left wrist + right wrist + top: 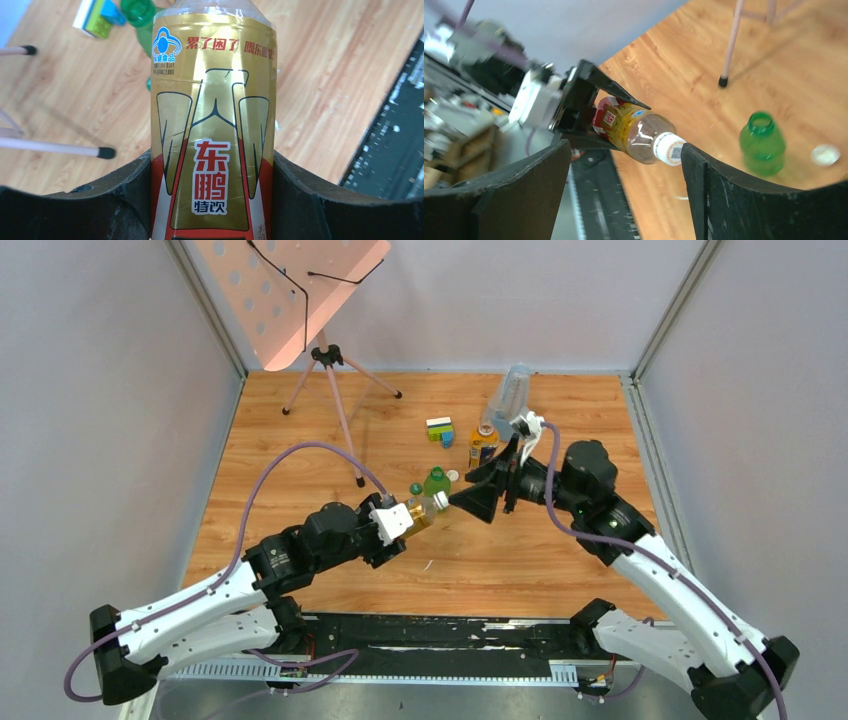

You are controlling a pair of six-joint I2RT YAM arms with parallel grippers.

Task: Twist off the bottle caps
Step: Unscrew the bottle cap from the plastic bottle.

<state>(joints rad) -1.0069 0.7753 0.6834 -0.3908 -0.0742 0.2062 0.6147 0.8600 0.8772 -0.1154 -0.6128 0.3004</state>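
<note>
My left gripper (413, 519) is shut on the amber bottle with the red label (428, 510) and holds it tilted above the table, neck toward the right arm. In the left wrist view the jaws clamp the bottle's label (212, 125) from both sides. Its white cap (669, 149) is on the neck. My right gripper (625, 162) is open, and the cap lies just beside its right finger (704, 175). The green bottle (762, 145) stands open-mouthed on the table, with a loose white cap (825, 154) beside it. The amber bottle with the yellow label (483, 445) stands further back.
A tall clear bluish container (510, 395) stands behind the yellow-label bottle. Multicoloured toy bricks (440, 429) lie at the back middle. A pink tripod stand (335, 390) with a perforated board is at the back left. A small green piece (415, 489) lies left of the green bottle.
</note>
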